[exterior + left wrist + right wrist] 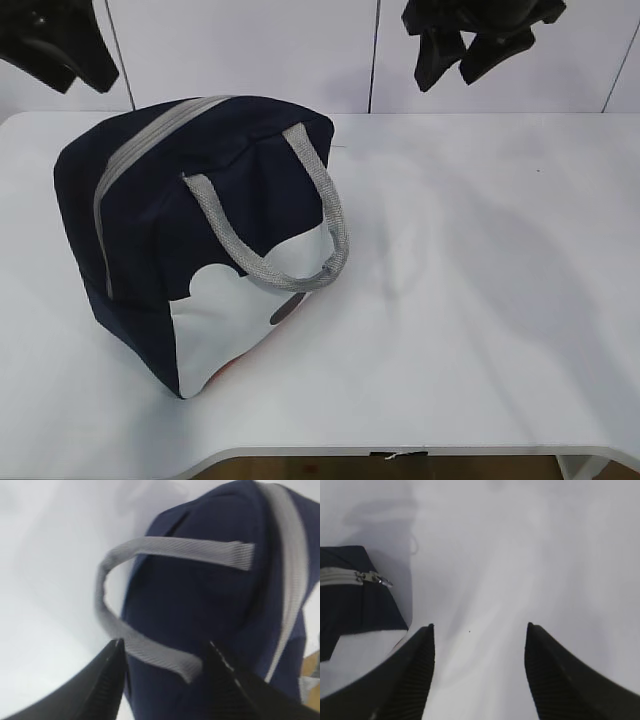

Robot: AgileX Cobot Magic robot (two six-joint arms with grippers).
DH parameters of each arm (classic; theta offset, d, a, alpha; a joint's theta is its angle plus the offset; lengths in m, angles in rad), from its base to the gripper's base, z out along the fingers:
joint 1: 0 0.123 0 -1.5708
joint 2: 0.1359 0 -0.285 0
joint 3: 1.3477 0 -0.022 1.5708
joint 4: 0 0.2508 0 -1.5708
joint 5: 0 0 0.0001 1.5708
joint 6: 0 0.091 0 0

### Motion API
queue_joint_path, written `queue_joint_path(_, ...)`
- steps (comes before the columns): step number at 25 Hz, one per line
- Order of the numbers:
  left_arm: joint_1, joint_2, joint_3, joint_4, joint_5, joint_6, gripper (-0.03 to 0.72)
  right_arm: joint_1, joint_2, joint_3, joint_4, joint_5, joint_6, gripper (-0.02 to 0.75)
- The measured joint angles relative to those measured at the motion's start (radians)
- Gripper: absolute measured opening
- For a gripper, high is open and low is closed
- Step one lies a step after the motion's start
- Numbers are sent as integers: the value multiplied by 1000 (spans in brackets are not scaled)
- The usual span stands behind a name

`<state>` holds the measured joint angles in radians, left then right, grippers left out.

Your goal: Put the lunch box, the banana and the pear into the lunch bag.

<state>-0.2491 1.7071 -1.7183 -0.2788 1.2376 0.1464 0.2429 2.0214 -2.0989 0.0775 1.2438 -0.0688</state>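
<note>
The navy-blue lunch bag (190,240) with its white lower panel stands on the left half of the table, and its grey zipper (150,140) looks closed. A grey handle (300,230) hangs down its front. The lunch box, banana and pear are out of view. My left gripper (70,60) hangs high at the top left. In the left wrist view it (165,644) is open above the bag (200,605) and a handle (175,550). My right gripper (455,70) hangs high at the top right. In its wrist view it (479,626) is open and empty over bare table, with the bag's end (355,600) and zipper pull (377,579) at the left.
The white table (480,300) stretches to the right of the bag. Its front edge (400,452) runs along the bottom of the exterior view. A white panelled wall stands behind the table.
</note>
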Motion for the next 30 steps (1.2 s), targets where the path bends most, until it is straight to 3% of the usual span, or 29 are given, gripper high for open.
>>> queue_joint_path(7, 0, -150, 25, 91, 7, -18, 384, 0, -220, 256, -2, 1, 5, 460)
queue_joint_path(19, 0, -522, 355, 166, 12, -22, 383, 0, -562, 600, -2, 2, 5, 460)
queue_joint_path(30, 0, -857, 545, 174, 16, -22, 376, 0, -841, 895, 0, 2, 5, 460)
